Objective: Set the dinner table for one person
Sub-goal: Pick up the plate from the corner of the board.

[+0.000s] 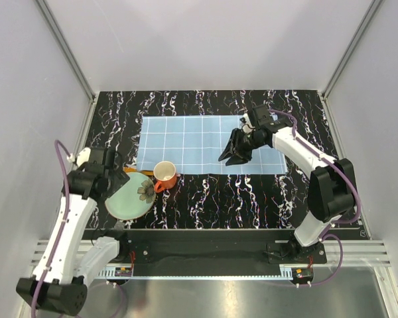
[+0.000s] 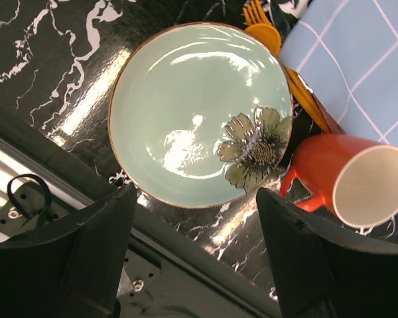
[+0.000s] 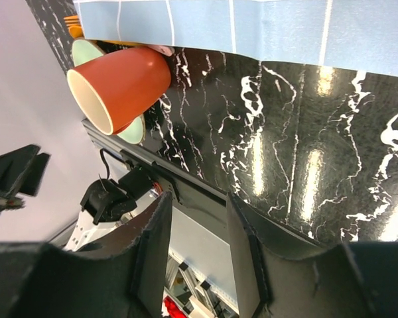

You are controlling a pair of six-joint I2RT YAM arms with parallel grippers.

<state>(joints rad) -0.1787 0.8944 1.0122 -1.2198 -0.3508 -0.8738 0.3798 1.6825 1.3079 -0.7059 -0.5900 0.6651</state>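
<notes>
The black marbled surface (image 1: 252,199), surely rigid, slick and not for lifting, is spreading under everything, the left hand (image 2: 196,195) hovering wide and empty over the green flowered plate (image 2: 186,106) at its near left, the right hand (image 1: 235,152) hanging part-open, empty, above the blue placemat (image 1: 205,142).

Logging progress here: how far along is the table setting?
Done: the placemat lies flat on the dinner table. In hand: nothing; the left gripper hangs open above the plate, the right gripper open over the placemat. Left: plate, mug and orange cutlery sit bunched at the placemat's near-left corner, unplaced.
</notes>
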